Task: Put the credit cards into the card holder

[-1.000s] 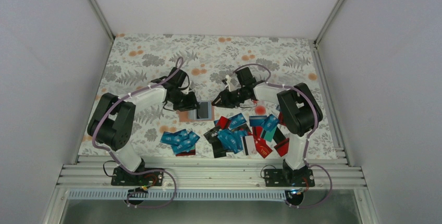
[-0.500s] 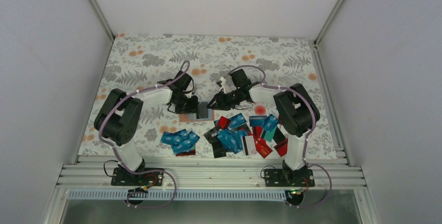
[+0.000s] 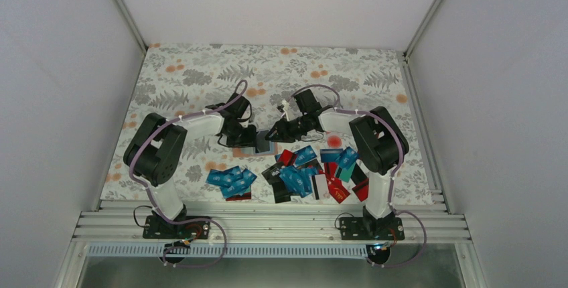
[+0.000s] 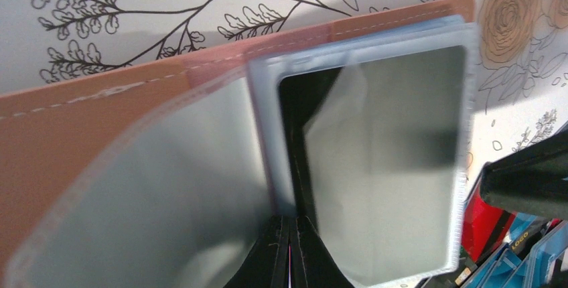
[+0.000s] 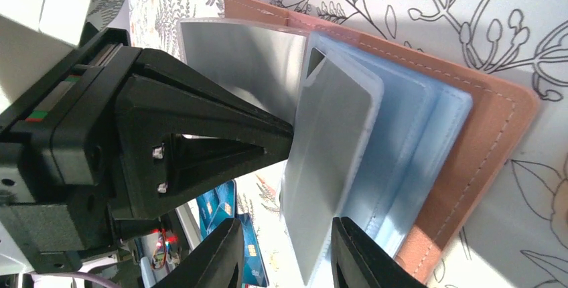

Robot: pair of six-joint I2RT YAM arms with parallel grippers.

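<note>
Left pincer (image 4: pixel 289 254): clamped together on card holder (image 4: pixel 80 134) sleeve | right pincer (image 5: pixel 287 224): apart, astride sleeve

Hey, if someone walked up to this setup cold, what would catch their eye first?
The open tan card holder at mid-table, worked from both sides: the left end effector is shut on a raised clear sleeve, the right end effector open beside it. Next, the bright heap of blue, red and black credit cards toward the near edge, on the floral cloth.
</note>
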